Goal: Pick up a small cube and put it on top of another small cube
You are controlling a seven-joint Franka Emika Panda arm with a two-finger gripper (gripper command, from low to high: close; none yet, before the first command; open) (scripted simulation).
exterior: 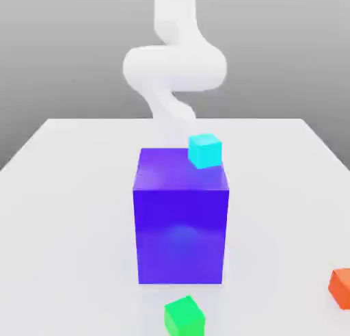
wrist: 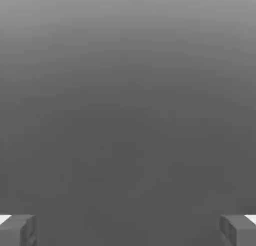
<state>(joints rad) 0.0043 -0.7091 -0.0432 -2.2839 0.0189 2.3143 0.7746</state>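
The small cubes are out of the hand view. In the hand view my gripper (wrist: 128, 231) is open: its two grey fingertips (wrist: 18, 230) stand far apart with nothing between them, and plain grey background lies beyond. In the exterior view the white arm (exterior: 174, 66) curls down at the back of the table, behind a big blue-violet block (exterior: 181, 222).
A cyan cube (exterior: 205, 150) shows at the block's far top corner, on the exterior view's right; whether it rests on the block or stands behind it I cannot tell. A green cube (exterior: 184, 317) lies in front of the block. An orange cube (exterior: 340, 287) sits on the white table (exterior: 68, 191).
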